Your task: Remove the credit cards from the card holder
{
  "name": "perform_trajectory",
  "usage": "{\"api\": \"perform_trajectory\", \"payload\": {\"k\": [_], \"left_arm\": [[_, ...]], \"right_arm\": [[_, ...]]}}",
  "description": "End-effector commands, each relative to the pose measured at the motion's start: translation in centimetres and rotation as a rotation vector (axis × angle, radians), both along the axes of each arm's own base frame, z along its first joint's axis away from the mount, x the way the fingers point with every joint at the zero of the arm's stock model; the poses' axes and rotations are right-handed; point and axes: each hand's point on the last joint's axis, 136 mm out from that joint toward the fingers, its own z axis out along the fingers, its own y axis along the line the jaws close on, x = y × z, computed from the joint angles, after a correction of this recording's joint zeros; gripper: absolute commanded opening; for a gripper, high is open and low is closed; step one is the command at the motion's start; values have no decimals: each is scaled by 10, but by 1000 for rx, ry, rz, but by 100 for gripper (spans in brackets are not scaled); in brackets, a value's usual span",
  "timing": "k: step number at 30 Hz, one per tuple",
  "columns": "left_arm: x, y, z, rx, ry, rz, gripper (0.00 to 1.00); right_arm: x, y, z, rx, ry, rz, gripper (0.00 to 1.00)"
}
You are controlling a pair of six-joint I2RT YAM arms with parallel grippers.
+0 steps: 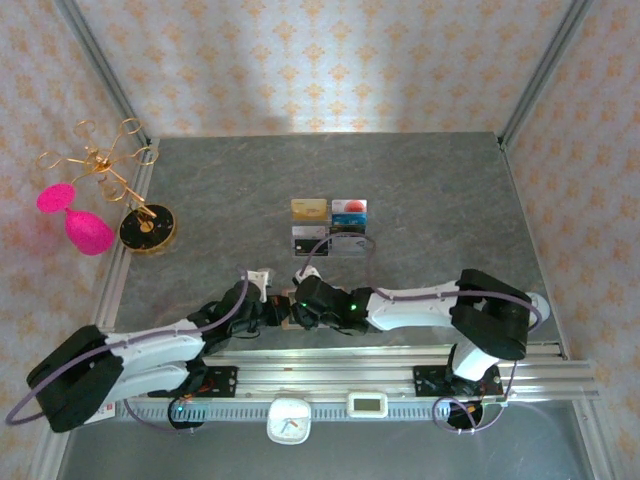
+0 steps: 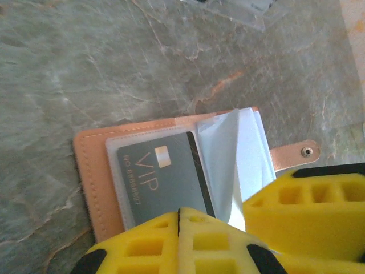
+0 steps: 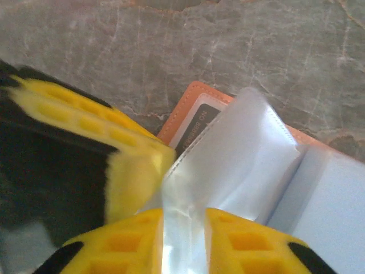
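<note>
Around a clear sleeve [image 3: 228, 160] of the holder [image 2: 91, 171], the R gripper [image 3: 183, 240] stands narrow, w/ the plastic leaf running up btwn its yellow fingers and lifted off the rest of the booklet. The L gripper [image 2: 178, 228] is fully closed, pads meeting in one seam right at the near edge of the grey VIP card [image 2: 154, 182]. Can't tell whether it has the card, the sleeve edge, or nothing btwn the pads.

Holder lies open and flat on the grey marbled table [image 2: 114, 57], at the near-centre where both arms meet. Tan leather cover is on the L side in the left wrist view, and the snap tab [image 2: 293, 154] sticks out to the R. VIP card sits inside the first sleeve on the L page, gold lettering and chip visible, its near end hidden under the L fingers. The R gripper's finger is just beside the L gripper's, touching or nearly so.

Several cards [image 1: 329, 227] lie further out on the table, well apart from the holder, in two overlapping columns: gold far-L, blue-red far-R, grey and black near-L, dark and grey near-R.

At the far-L table edge are a gold wire stand [image 1: 100, 165] on a round black base and two pink blobs [image 1: 88, 232]. A white timer [image 1: 290, 420] sits at the near rail btwn the arm bases.
</note>
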Motion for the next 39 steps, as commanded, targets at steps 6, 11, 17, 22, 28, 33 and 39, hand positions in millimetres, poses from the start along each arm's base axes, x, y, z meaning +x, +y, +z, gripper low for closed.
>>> {"api": "perform_trajectory", "payload": {"k": [6, 11, 17, 22, 28, 33, 39], "left_arm": [[5, -46, 35, -88, -65, -125, 10], [-2, -69, 26, -74, -17, -205, 13], [-8, -103, 13, -41, 29, -321, 15], [-10, -114, 2, -14, 61, -368, 21], [-2, -86, 24, -11, -25, -245, 24], [10, -36, 28, -2, -71, -62, 22], [15, -4, 13, 34, -59, 8, 5]], "right_arm": [[19, -34, 55, 94, -132, -166, 32], [21, -63, 64, 118, -161, -263, 31], [20, -85, 62, 122, -160, -325, 31], [20, -95, 62, 138, -161, -362, 30], [18, -86, 63, 145, -148, -316, 27], [10, -52, 55, 210, -23, -176, 19], [7, -23, 37, 264, 144, -89, 17]]}}
